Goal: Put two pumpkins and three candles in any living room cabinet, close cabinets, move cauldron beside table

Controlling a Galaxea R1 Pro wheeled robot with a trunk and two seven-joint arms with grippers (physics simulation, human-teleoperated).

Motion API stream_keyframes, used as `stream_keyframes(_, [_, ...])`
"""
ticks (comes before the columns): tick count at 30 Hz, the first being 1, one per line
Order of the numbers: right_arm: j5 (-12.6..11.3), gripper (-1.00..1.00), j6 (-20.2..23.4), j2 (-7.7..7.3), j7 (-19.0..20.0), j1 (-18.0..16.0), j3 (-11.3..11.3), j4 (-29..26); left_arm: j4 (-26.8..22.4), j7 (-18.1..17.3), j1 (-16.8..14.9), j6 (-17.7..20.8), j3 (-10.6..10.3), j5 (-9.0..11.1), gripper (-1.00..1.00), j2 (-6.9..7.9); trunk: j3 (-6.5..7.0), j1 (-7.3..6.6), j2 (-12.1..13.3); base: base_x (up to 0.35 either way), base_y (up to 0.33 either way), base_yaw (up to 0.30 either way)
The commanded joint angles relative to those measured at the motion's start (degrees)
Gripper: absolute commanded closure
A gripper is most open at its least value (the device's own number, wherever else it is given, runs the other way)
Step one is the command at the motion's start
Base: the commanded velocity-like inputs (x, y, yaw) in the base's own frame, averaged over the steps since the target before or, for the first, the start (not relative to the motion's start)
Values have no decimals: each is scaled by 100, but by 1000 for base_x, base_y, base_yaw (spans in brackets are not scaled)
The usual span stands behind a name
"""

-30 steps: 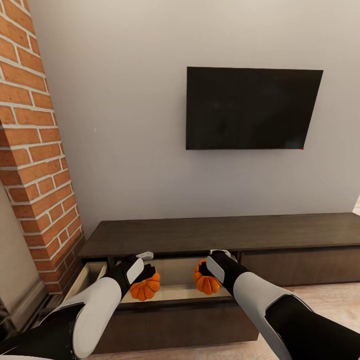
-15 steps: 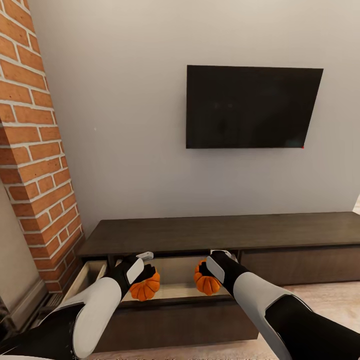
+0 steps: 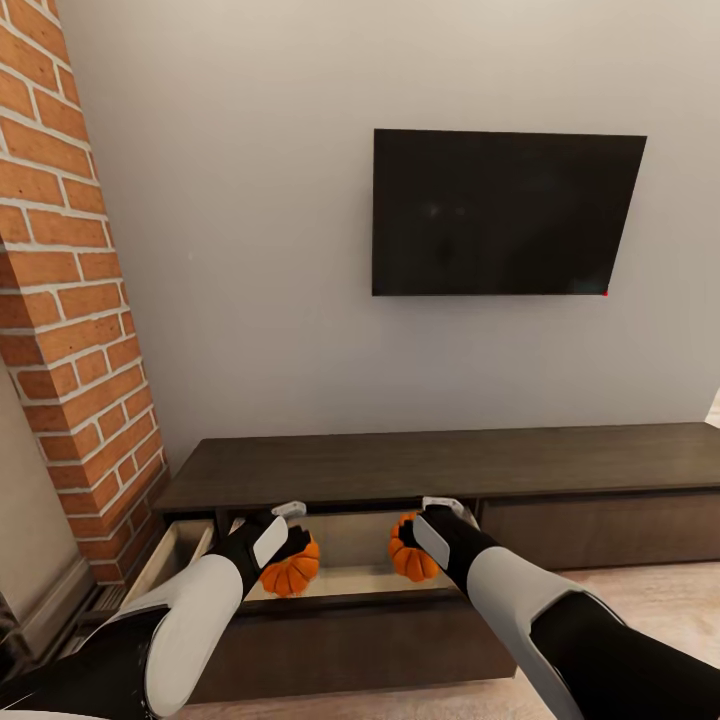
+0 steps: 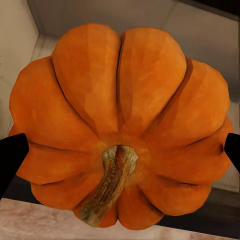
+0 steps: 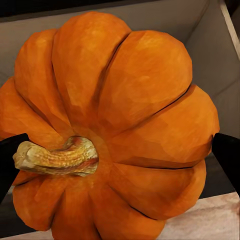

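At lower centre, two pumpkins are held over the open cabinet drawer: left pumpkin clenched by the left gripper, right pumpkin by the right gripper. If released high, either could roll out.

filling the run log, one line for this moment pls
left gripper: shut on left pumpkin | right gripper: shut on right pumpkin | both over open cabinet drawer | not released

orange pumpkins, dark-brown cabinet, red-brick chimney
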Motion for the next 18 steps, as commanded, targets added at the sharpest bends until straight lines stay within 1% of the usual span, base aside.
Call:
stream_keyframes(1, [-45, 100, 0, -1, -30, 2, 50, 6, -12, 41, 0, -3, 3, 64, 100, -2, -6, -1, -3, 0, 0, 0])
stream_keyframes(13, [-41, 100, -67, 1, -25, 12, 48, 67, -12, 41, 0, -75, 3, 65, 100, 13, -6, -1, -3, 0, 0, 0])
stream_keyframes(16, [-41, 100, -111, -4, -23, 12, 47, 83, -12, 41, 0, -119, 3, 155, 100, 8, -6, -1, -3, 0, 0, 0])
stream_keyframes(18, [-41, 100, -166, -5, -22, 12, 47, 90, -12, 41, 0, -184, 1, 264, 100, 7, -6, -1, -3, 0, 0, 0])
